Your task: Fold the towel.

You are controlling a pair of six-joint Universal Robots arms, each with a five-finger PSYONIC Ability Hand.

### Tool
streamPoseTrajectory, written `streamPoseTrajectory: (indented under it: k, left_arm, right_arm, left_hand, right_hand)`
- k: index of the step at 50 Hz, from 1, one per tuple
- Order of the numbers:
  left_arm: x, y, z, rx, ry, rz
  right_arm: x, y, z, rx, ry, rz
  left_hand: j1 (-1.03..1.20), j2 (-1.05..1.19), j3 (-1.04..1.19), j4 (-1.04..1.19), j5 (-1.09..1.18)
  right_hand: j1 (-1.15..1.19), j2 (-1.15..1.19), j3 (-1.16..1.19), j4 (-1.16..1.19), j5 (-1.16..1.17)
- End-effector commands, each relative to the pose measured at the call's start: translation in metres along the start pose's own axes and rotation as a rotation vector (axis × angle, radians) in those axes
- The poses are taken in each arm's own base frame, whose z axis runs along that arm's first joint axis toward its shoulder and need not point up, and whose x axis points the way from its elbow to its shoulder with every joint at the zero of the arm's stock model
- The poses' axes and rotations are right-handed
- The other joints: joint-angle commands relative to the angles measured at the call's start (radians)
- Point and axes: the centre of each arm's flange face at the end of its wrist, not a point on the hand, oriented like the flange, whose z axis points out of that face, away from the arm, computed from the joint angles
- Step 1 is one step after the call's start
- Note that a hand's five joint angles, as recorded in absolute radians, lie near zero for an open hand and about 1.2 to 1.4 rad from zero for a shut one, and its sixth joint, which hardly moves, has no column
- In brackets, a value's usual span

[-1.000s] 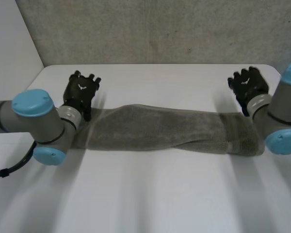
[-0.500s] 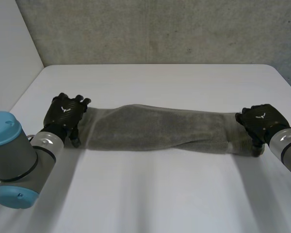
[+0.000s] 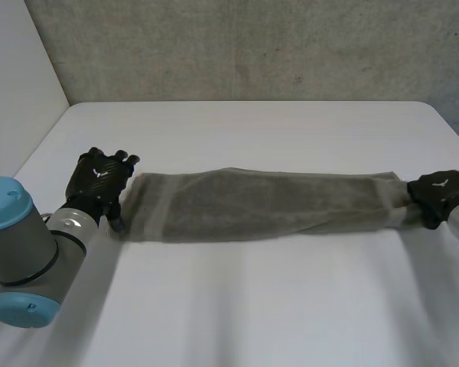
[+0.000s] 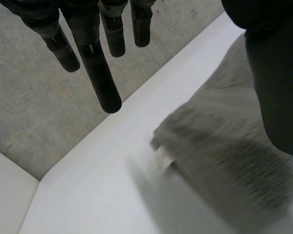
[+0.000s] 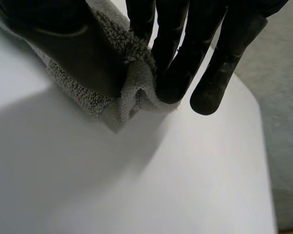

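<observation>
Grey towel (image 3: 268, 202) is laid out as a long, narrow band across the middle of the white table (image 3: 252, 306), running from 9 o'clock to 3 o'clock. Left hand (image 3: 99, 180) is placed at the 9 o'clock end; its fingers (image 4: 100, 83) are held straight and spread, off the cloth, nothing gripped. Right hand (image 3: 437, 195) is set at the 3 o'clock end, where the towel's bunched corner (image 5: 132, 83) is pinched between thumb and fingers.

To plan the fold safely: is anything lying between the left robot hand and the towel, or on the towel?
Nothing visible does. The left robot hand is open at one end of the towel, the right robot hand pinches the other end, nothing lies on it.
</observation>
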Motion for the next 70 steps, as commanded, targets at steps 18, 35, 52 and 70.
streamPoseTrajectory:
  k: [18,35,52,70]
  left_arm:
    - [-0.011,-0.013,0.0,0.039,-0.032,0.002]
    - [0.004,-0.031,-0.008,0.09,0.002,0.008]
    - [0.03,-0.062,-0.008,0.201,0.059,0.018]
    - [0.089,-0.061,-0.012,0.218,0.208,0.01]
  right_arm:
    - [0.016,-0.135,-0.034,0.299,0.204,-0.365]
    - [-0.246,-0.134,-0.108,0.628,-0.382,-0.636]
    - [-0.146,-0.133,-0.099,0.461,-0.258,-0.268]
    - [-0.098,-0.03,-0.061,0.103,-0.271,-0.015]
  left_hand:
    - [-0.065,-0.052,-1.107,-0.058,-0.214]
    - [-0.065,-0.052,-1.107,-0.058,-0.214]
    - [-0.062,-0.049,-1.104,-0.055,-0.211]
    - [-0.054,-0.041,-1.096,-0.046,-0.202]
  right_hand:
    - [0.069,0.083,0.074,0.055,0.062]
    - [0.069,0.083,0.074,0.055,0.062]
    - [-1.153,-1.139,-1.148,-1.167,-1.16]
    - [-0.777,-0.762,-0.772,-0.79,-0.783]
